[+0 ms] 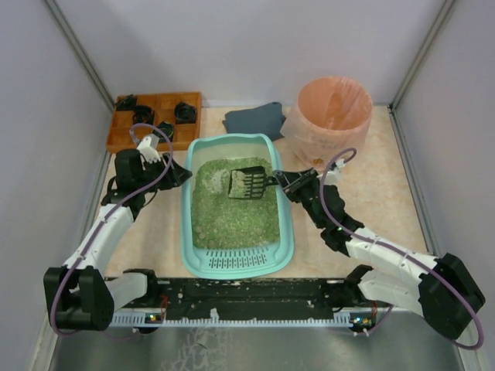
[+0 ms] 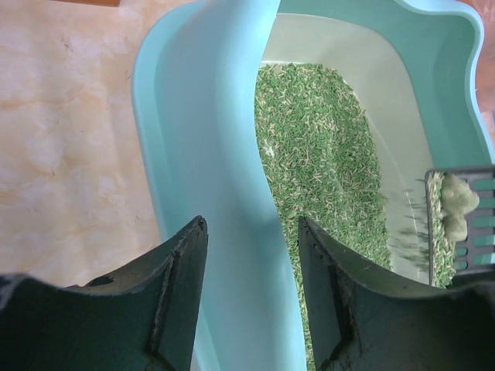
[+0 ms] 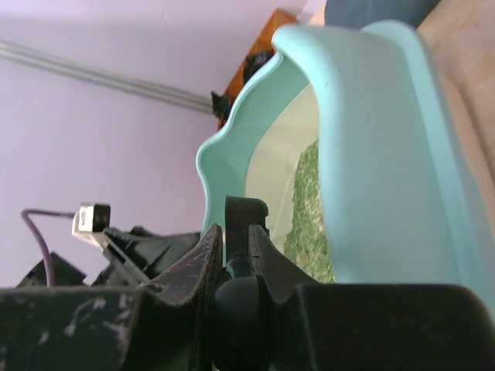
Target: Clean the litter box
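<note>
Two clumps (image 2: pixel 456 205) could spill if the right tool (image 1: pixel 281 181), clenched on the scoop (image 1: pixel 247 182), tilted; the left tool's (image 2: pixel 253 228) grip we could not tell.

The black slotted plastic scoop (image 1: pixel 249 182), clamped in the right gripper (image 1: pixel 278 181), bars the far half of the large light teal plastic litter box (image 1: pixel 236 261); the near litter lies open. The left gripper (image 2: pixel 253 224) straddles the left wall, seemingly with ample slack. Beige tabletop (image 1: pixel 387 185) before the round pink-bagged bin (image 1: pixel 332 116) is free.
</note>
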Robot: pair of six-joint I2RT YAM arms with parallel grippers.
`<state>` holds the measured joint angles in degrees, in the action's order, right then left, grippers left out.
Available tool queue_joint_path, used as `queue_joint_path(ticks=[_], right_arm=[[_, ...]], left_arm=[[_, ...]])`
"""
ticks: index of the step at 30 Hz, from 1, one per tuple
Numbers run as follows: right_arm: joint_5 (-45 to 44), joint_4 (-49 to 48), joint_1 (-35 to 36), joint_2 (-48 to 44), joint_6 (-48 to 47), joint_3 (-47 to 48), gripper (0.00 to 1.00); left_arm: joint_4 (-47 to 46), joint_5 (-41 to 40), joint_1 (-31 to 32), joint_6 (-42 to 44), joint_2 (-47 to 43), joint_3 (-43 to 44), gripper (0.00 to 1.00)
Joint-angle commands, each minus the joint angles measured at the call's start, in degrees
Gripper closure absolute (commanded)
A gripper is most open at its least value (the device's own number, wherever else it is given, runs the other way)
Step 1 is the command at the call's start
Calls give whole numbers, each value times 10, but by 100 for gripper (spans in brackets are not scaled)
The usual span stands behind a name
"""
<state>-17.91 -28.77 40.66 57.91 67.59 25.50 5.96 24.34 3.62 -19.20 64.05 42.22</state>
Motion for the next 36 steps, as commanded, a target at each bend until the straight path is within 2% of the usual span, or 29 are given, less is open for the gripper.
queue_joint_path(ticks=[1, 7, 12, 17, 21, 26, 29, 32, 34, 36], right_arm=[[88, -60, -1, 16, 24, 12, 100], [22, -86, -34, -1, 70, -34, 100], [141, -151, -27, 70, 66, 12, 100], [89, -115, -64, 46, 89, -19, 100], [162, -152, -17, 89, 56, 31, 100], [89, -169, -48, 74, 67, -24, 100], [138, -190, -14, 93, 39, 7, 100], [149, -194, 21, 116, -10, 31, 100], [100, -191, -1, 110, 22, -2, 100], [98, -233, -31, 114, 56, -30, 100]], left_arm=[[-13, -8, 1, 7, -11, 5, 44], [-9, -8, 1, 7, -12, 6, 44], [-16, -1, 2, 2, -9, 5, 44], [-4, -10, 2, 5, -14, 7, 45], [-18, -11, 1, 3, -17, 2, 45], [-2, -6, 2, 4, -5, 11, 45], [-15, -3, 1, 0, -7, 2, 45], [-13, 5, 1, -2, 3, 12, 46], [0, 1, 1, 3, 5, 19, 46], [4, -11, 1, 8, -6, 14, 46]])
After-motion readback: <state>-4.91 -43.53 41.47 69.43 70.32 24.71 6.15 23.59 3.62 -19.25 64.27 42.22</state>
